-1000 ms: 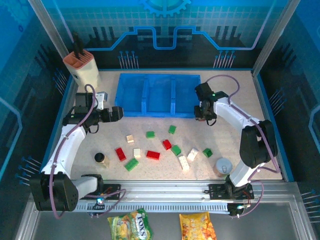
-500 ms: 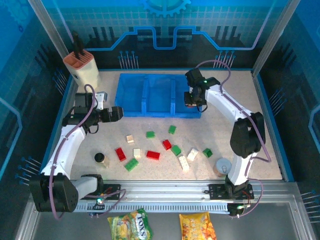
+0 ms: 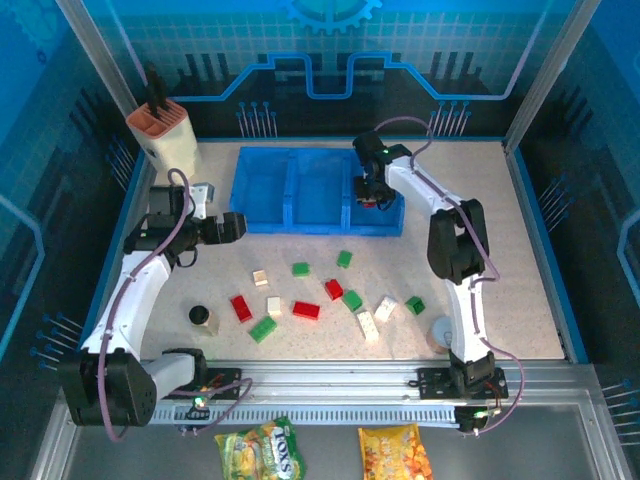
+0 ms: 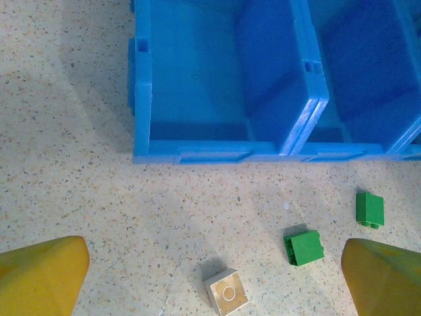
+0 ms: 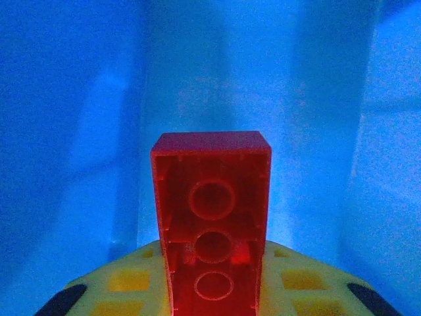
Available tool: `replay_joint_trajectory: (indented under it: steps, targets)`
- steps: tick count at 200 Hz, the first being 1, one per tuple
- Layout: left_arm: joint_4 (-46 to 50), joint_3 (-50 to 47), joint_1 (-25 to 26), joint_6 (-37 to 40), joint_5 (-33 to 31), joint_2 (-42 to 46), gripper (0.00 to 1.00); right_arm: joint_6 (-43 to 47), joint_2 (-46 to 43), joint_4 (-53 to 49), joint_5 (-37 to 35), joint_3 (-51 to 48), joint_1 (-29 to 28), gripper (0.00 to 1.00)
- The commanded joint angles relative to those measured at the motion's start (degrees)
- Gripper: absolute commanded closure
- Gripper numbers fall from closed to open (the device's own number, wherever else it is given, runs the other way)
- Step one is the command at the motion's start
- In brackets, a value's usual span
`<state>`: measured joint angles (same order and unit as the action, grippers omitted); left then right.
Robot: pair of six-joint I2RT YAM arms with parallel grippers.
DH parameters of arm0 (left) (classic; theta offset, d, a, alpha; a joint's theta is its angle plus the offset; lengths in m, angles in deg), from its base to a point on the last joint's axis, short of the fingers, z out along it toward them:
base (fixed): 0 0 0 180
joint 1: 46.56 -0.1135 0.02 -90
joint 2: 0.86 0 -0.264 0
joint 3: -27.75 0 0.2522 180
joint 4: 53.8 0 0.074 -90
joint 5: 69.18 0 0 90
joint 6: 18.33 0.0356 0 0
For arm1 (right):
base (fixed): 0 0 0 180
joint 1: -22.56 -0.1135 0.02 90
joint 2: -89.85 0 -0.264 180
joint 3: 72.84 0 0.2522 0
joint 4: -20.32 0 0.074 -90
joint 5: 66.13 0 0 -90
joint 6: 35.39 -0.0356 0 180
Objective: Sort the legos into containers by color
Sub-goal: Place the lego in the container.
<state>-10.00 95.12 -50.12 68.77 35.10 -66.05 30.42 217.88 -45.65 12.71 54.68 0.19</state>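
The blue tray lies at the back middle with three compartments side by side. My right gripper hangs over the right compartment, shut on a red lego that points into the blue bin. My left gripper stands open just left of the tray's front corner, holding nothing. In the left wrist view its yellow fingertips frame a cream lego and two green legos in front of the left compartment. Several red, green and cream legos lie scattered on the table's middle.
An orange-and-cream knife block stands at the back left. A small dark-capped bottle sits left of the bricks, and a grey cup at the front right. Two snack bags lie beyond the near rail.
My right arm has swung left with the red lego, from beside the tray's right end to above the right compartment. The left arm has stayed put.
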Motion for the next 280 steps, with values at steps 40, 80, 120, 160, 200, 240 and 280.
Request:
replay_joint_trajectory:
  steps: [40, 80, 120, 160, 200, 240, 280]
  targets:
    - [-0.4, -1.1, -0.5, 0.1, 0.6, 1.2, 0.01, 0.6, 7.9, -3.3, -1.2, 6.9, 1.8, 0.77]
    - [-0.4, -1.1, -0.5, 0.1, 0.8, 1.1, 0.01, 0.7, 10.0, -4.0, -2.0, 8.1, 2.2, 0.76]
    - [-0.3, -1.1, -0.5, 0.2, 0.7, 1.1, 0.01, 0.5, 10.7, -4.4, -2.4, 8.0, 2.4, 0.74]
    - [-0.3, -1.1, -0.5, 0.2, 0.7, 1.2, 0.01, 0.3, 9.9, -4.8, -2.4, 8.5, 2.4, 0.67]
    - [-0.2, -1.0, -0.5, 0.2, 0.8, 1.2, 0.01, 0.7, 8.3, -6.4, -2.5, 10.1, 2.3, 0.62]
    - [-0.2, -1.0, -0.5, 0.1, 0.8, 1.4, 0.01, 1.3, 6.2, -7.5, -2.7, 10.8, 2.2, 0.59]
    - [0.7, -0.6, -0.5, -0.3, 0.1, 0.7, 0.01, 1.5, 3.4, -8.9, -3.0, 10.8, 1.8, 0.56]
